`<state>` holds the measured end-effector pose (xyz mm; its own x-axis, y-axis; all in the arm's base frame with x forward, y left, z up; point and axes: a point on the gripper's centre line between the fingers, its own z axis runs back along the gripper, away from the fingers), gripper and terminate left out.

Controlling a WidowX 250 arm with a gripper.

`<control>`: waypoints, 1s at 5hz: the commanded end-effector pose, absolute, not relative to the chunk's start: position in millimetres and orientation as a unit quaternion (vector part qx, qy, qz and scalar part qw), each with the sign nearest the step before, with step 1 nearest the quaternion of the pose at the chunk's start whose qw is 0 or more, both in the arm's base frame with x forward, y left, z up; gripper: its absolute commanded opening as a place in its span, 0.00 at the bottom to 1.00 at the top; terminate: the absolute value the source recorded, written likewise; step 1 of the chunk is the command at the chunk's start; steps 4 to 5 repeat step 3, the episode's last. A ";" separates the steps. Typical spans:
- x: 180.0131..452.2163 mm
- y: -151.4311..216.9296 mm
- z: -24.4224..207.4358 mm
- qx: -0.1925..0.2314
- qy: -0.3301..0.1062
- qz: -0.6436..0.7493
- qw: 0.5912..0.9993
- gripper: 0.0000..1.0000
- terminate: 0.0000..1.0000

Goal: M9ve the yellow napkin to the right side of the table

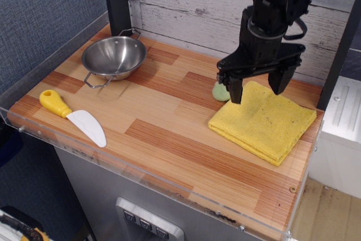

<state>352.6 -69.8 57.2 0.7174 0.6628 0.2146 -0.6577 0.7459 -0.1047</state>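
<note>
You see: black gripper [258, 90] spread apart, empty, above far edge of folded fuzzy yellow napkin [264, 123] | napkin flat, right side of plank-patterned wooden table [163, 118]

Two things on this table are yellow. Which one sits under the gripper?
The square folded yellow napkin at the table's right end lies below the open gripper. The yellow-handled white spatula lies far off at the front left.
</note>
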 end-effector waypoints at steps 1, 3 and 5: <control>348.0 -69.5 105.6 -0.033 -0.163 0.353 0.921 1.00 0.00; 348.0 -69.5 105.6 -0.033 -0.163 0.353 0.921 1.00 1.00; 348.0 -69.5 105.6 -0.033 -0.163 0.353 0.921 1.00 1.00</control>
